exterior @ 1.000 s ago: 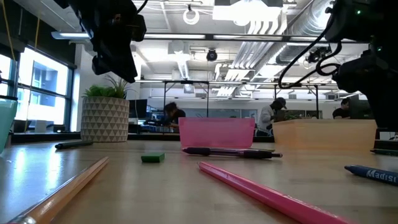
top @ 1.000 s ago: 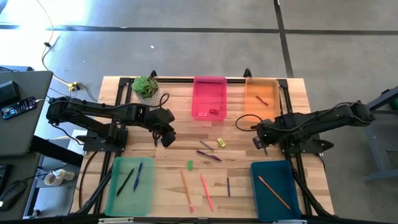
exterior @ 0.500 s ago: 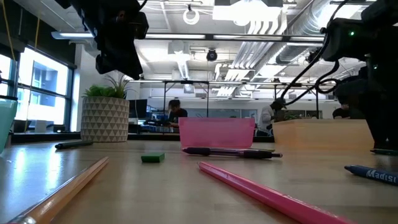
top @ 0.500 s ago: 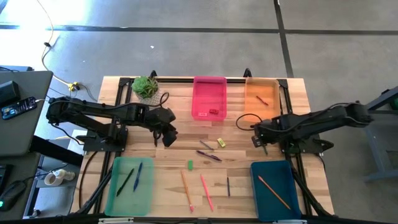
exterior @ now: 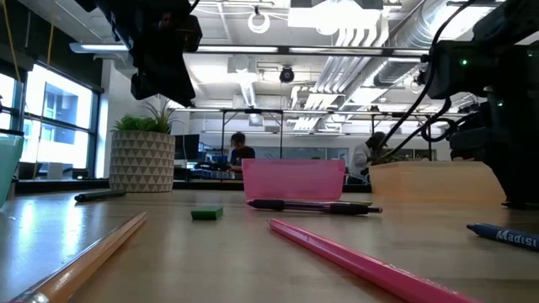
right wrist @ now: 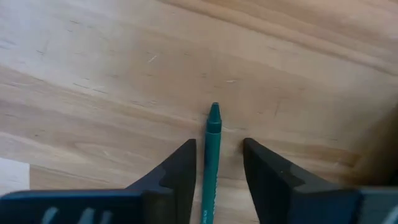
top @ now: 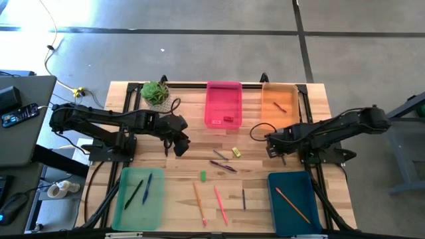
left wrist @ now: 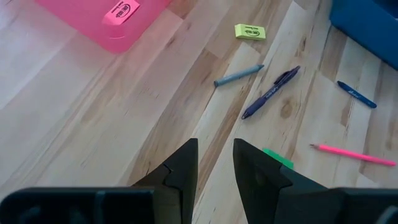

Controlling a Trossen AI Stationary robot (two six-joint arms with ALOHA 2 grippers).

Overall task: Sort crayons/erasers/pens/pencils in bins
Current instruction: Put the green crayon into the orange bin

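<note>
My right gripper (top: 271,149) is partly open just in front of the orange bin's (top: 279,105) near end. In its wrist view its fingers (right wrist: 217,155) stand on either side of a green crayon (right wrist: 212,149) that lies along them, with a gap on each side. My left gripper (top: 179,147) hangs left of centre, slightly open and empty (left wrist: 216,155). On the table lie a yellow eraser (top: 236,153), a green eraser (top: 203,176), a purple pen (top: 226,166), a grey-blue crayon (left wrist: 238,75), an orange pencil (top: 199,202), a pink pencil (top: 220,204) and a blue pen (top: 244,198).
The pink bin (top: 224,103) holds a red eraser and stands at the far middle. The green bin (top: 138,198) with two pens is near left. The teal bin (top: 292,202) with an orange pencil is near right. A potted plant (top: 155,93) stands far left.
My right gripper has gone down to just above the table.
</note>
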